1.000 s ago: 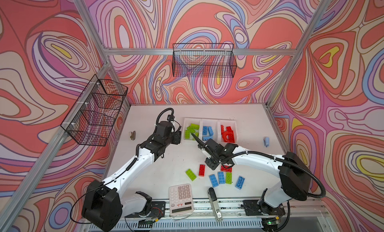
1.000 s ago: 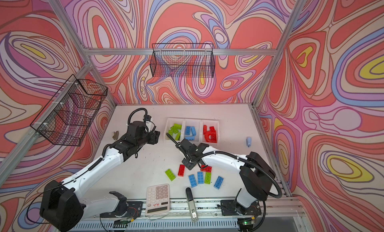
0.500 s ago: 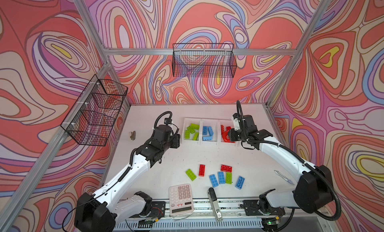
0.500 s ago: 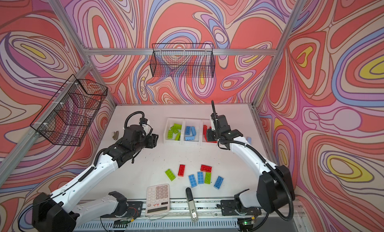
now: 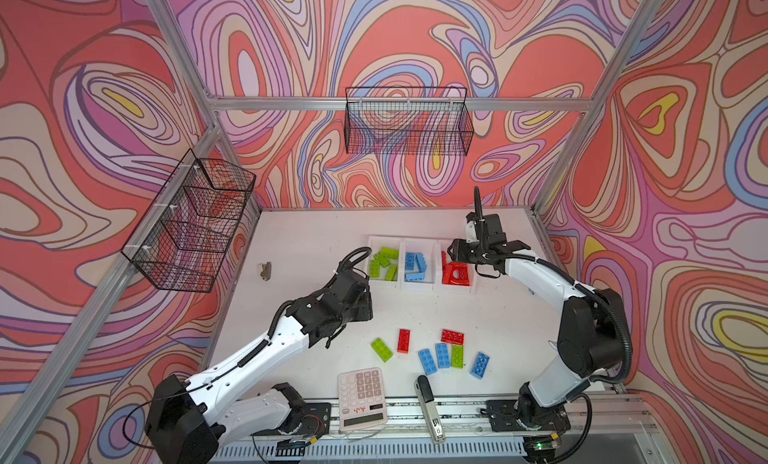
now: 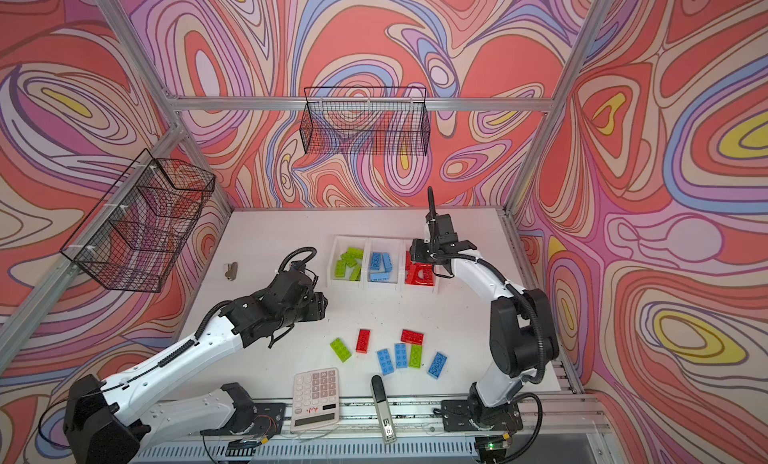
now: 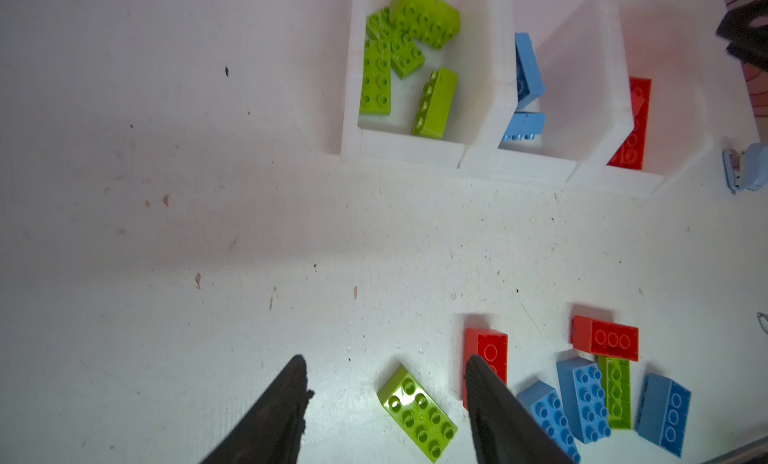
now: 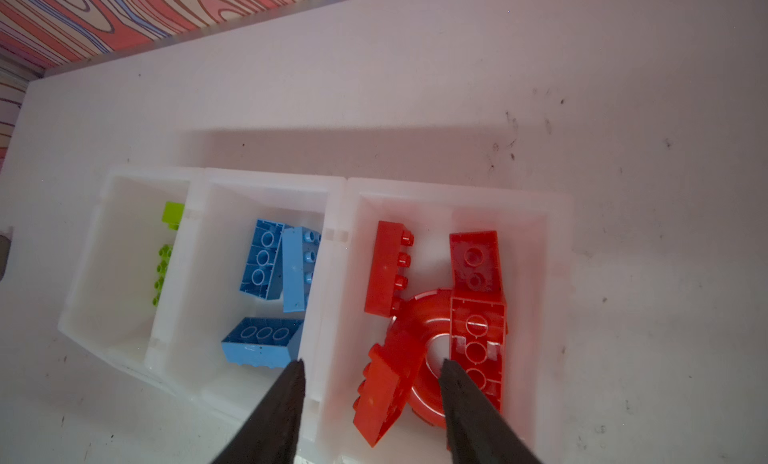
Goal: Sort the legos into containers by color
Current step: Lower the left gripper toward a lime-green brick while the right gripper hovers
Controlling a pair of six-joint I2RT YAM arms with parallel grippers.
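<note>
Lying loose, seven legos; three containers.

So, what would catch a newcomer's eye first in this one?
The loud swirling walls come first, then the three white containers at the back of the table, holding green, blue and red legos. The right hand hangs open over the red one. Seven loose legos lie near the front, beside the open left hand.

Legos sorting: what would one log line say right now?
left jaws: open, empty | right jaws: open over red bin | seven legos unsorted on table
</note>
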